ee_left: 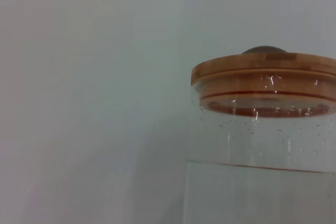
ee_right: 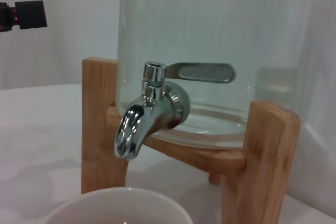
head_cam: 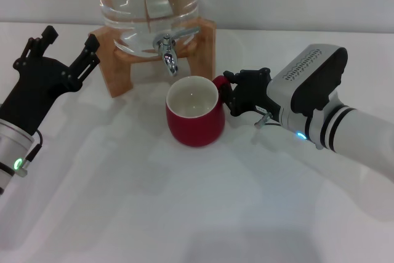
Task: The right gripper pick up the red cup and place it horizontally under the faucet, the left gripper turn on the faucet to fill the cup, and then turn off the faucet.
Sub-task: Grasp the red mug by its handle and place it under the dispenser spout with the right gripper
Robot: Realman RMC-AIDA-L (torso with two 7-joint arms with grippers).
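The red cup point(head_cam: 195, 121) stands upright on the white table, its white inside just below and in front of the faucet point(head_cam: 167, 53). My right gripper point(head_cam: 229, 95) is at the cup's right side, its black prongs closed around the red handle. The faucet's spout points down and its thin lever point(head_cam: 186, 32) points right. In the right wrist view the faucet point(ee_right: 149, 114) is close, with the cup's white rim point(ee_right: 118, 203) beneath it. My left gripper point(head_cam: 61, 46) is open and empty, left of the jar's wooden stand point(head_cam: 117, 66) and apart from the faucet.
The clear water jar point(head_cam: 148, 1) sits on the wooden stand at the back centre. Its wooden lid point(ee_left: 262, 69) and water level show in the left wrist view. The stand's posts point(ee_right: 262, 156) flank the faucet.
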